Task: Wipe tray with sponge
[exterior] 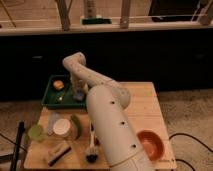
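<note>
The dark green tray [50, 100] sits at the table's back left corner. My white arm rises from the lower middle of the view, bends at an elbow above the tray and comes down into it. My gripper [78, 93] is low over the tray's right half. A small pale blue-grey patch at its tip looks like the sponge [77, 96], resting on or just above the tray floor. I cannot tell whether the gripper holds it. A small orange lump [58, 85] lies in the tray's back left part, apart from the gripper.
On the wooden table [142, 107] are an orange bowl [150, 144] front right, a tan block with a dark stripe [56, 152], a dark brush [91, 150], a green cup [35, 132] and a white round container [62, 128]. A dark counter runs behind the table.
</note>
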